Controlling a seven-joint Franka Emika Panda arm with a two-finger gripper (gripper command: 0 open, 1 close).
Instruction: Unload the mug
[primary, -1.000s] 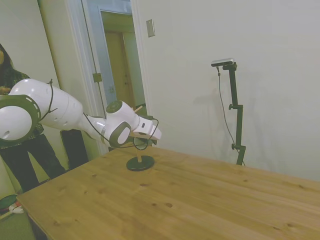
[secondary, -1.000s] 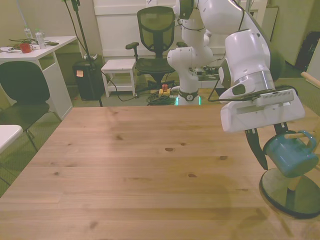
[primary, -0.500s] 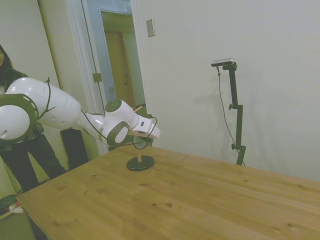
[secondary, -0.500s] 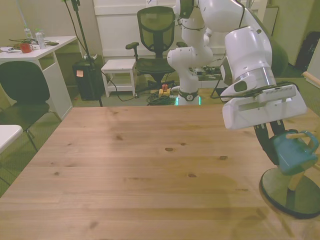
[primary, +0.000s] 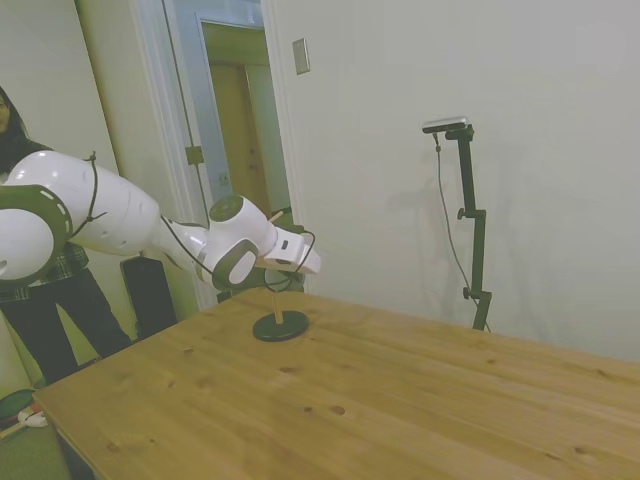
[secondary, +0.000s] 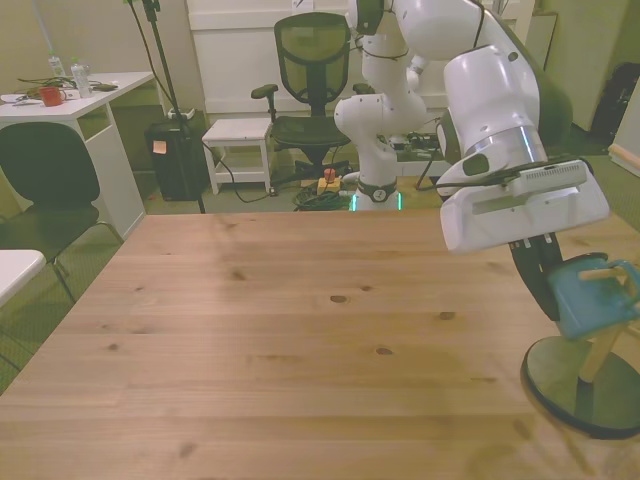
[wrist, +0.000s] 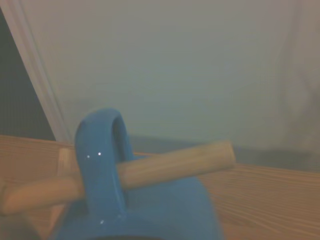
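The wooden table carries a peg stand with a dark round base, near the table's edge at the front view's right. My gripper sits at the stand, one dark finger against the mug's side; I cannot tell whether the fingers are clamped on it. The mug is small, glossy light blue, hanging by its looped handle on a wooden peg, above the base.
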